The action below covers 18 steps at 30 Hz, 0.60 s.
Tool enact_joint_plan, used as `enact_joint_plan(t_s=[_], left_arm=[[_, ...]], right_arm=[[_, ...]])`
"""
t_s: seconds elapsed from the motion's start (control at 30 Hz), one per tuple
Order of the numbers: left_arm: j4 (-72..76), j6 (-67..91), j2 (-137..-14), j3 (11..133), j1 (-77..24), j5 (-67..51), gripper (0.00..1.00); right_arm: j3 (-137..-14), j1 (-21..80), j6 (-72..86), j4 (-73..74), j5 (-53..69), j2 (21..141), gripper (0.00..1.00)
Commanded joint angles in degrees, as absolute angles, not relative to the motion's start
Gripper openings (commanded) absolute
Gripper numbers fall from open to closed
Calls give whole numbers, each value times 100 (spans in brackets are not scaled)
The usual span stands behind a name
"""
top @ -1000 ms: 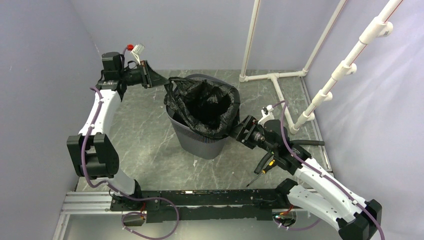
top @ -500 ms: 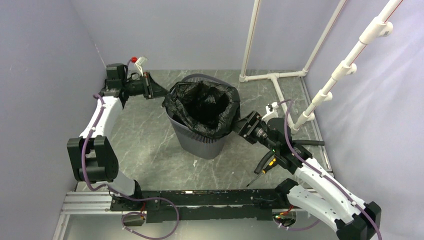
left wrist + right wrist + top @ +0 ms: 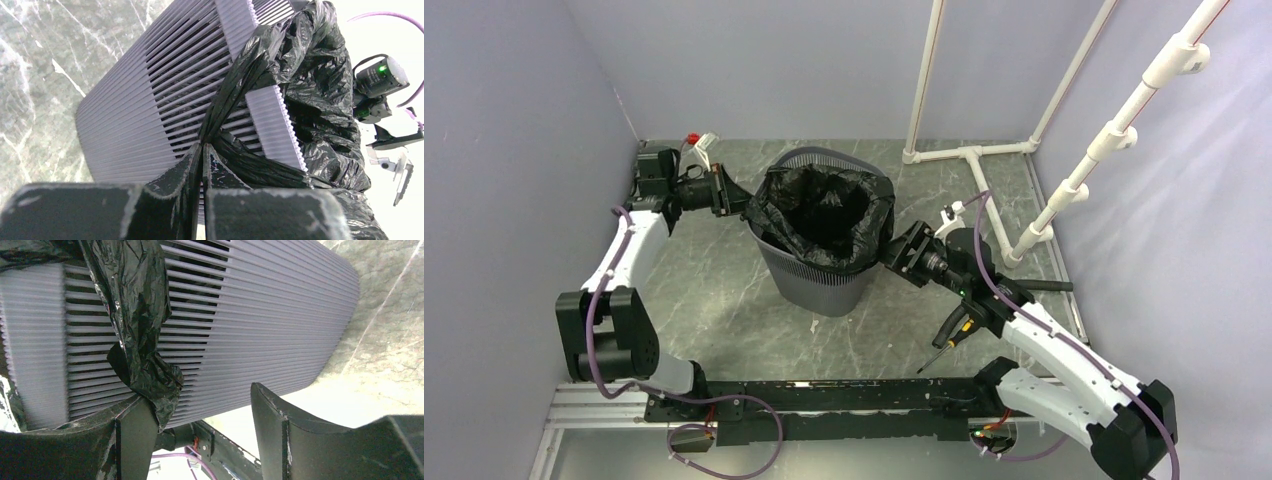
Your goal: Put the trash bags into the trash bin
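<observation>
The trash bin (image 3: 819,285) stands upright mid-counter (image 3: 714,290), mouth up. 1 trash bag (image 3: 824,215) lines it, folded over the rim; its dark inside is unreadable. The left claw (image 3: 202,150) is clamped on bag film. The right claw (image 3: 200,394) is apart, a bag tail against 1 finger.

Trash bin (image 3: 819,285) centre of surface (image 3: 714,295). Trash bag (image 3: 824,205) inside, edges over rim. Left fingers (image 3: 180,175) at bin's left, on bag fold; right fingers (image 3: 280,415) at bin's right. Pipe frame (image 3: 969,152) behind.
</observation>
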<state>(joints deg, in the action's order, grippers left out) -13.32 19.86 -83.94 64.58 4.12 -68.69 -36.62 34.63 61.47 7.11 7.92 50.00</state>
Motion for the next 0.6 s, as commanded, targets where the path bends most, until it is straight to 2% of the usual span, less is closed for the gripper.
enact_joint_plan(t_s=[0.0, 0.27, 0.47, 0.57], left_arm=[[-2153, 1375, -7809, 6349, 378, -7129, 11], [-2040, 2069, -6396, 5609, 263, -6852, 14], [-2693, 2051, -5739, 5526, 255, -6286, 15], [-2970, 2012, -5611, 5636, 255, -6095, 23]], right_arm=[[-4118, 3467, 5829, 842, 739, 5221, 67], [-4664, 3248, 5192, 1533, 458, 5230, 68], [-4825, 3155, 5114, 1604, 1298, 5282, 72], [-4794, 3148, 5097, 1993, 1019, 4963, 76]])
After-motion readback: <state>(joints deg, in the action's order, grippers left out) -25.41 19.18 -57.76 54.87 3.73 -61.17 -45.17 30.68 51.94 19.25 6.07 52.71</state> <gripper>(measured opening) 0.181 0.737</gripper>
